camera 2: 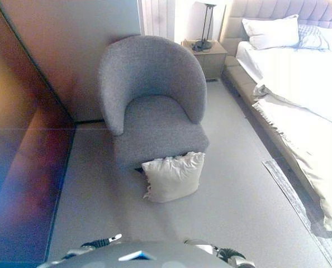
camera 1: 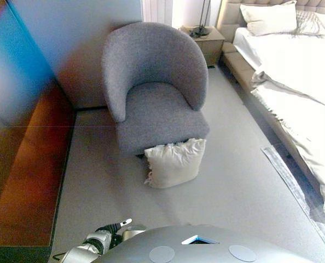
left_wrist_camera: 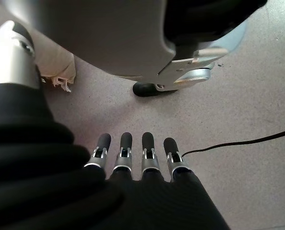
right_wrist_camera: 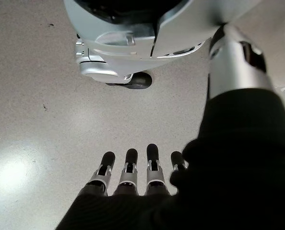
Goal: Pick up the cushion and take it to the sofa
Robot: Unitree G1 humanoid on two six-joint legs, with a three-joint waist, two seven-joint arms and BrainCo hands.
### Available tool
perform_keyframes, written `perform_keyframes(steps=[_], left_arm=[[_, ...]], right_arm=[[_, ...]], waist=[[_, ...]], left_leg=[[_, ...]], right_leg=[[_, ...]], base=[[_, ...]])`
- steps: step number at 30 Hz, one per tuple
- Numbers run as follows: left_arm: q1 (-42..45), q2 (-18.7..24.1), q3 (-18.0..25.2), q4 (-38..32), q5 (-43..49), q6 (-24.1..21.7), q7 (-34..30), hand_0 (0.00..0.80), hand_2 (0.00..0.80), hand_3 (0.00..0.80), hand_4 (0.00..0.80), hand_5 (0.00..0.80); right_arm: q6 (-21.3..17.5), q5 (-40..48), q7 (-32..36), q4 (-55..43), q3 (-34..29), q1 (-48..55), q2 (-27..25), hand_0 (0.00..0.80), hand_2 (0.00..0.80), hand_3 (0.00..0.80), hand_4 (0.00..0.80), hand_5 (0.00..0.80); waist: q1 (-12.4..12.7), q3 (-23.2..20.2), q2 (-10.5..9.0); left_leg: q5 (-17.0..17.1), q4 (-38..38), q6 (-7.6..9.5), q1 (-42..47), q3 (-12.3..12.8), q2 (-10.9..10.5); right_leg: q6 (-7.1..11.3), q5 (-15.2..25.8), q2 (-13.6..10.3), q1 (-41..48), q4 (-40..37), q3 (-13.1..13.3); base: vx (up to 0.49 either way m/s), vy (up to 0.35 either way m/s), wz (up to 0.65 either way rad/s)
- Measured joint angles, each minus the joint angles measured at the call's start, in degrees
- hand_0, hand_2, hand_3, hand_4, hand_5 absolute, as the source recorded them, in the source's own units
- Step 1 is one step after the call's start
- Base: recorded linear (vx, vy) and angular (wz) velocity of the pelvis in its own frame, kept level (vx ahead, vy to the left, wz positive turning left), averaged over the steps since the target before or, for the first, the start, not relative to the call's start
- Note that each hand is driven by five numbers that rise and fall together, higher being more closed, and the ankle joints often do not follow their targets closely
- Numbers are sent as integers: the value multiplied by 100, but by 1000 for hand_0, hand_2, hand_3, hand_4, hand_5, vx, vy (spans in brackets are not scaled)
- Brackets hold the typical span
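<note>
At the bottom edge of the frame, the robot's left hand [left_wrist_camera: 133, 158] and right hand [right_wrist_camera: 137, 170] hang low over bare grey floor [camera 1: 233, 186], fingers straight, side by side and holding nothing, as each wrist view shows. Neither hand is near the work.

Just below the centre of the frame, the cream cushion [camera 1: 174, 162] stands on the floor, leaning against the front of the grey armchair [camera 1: 154, 90], its ruffled top edge touching the seat's base. It has not been picked up; by this showing the task has yet to begin, with the approach, the grasp and the carry all left to do. No sofa can be made out with certainty; the armchair is the only upholstered seat in sight.

The stretch of floor between robot and cushion lies open. Along the left side runs a dark, glossy wooden panel [camera 1: 25, 164]. On the right, a bed [camera 1: 294, 82] with pale, rumpled covers reaches down the frame, a rug edge [camera 1: 285, 172] beside it. At the upper centre, a bedside cabinet [camera 1: 209, 41] carries a lamp [camera 2: 206, 25], and a pillow [camera 1: 269, 19] lies at the bedhead.
</note>
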Motion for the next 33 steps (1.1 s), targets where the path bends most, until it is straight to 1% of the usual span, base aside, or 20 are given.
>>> perform_keyframes(steps=[21, 33], left_arm=[[0, 1, 3, 4, 106, -26, -51, 0, 0, 0, 0, 0], [-3, 1, 7, 5, 102, 1, -45, 0, 0, 0, 0, 0]], right_arm=[[-3, 0, 99, -13, -1, -1, -17, 0, 0, 0, 0, 0], [-2, -7, 96, -14, 1, -5, -18, 0, 0, 0, 0, 0]], waist=[[1, -2, -4], [1, -3, -7]], left_leg=[[1, 0, -1, -10, -3, 2], [1, 2, -1, -26, -17, 11]], right_leg=[[-1, 1, 2, 5, 0, -5], [-15, 2, 13, 0, 8, -14]], base=[[0, 0, 0], [18, -67, 1]])
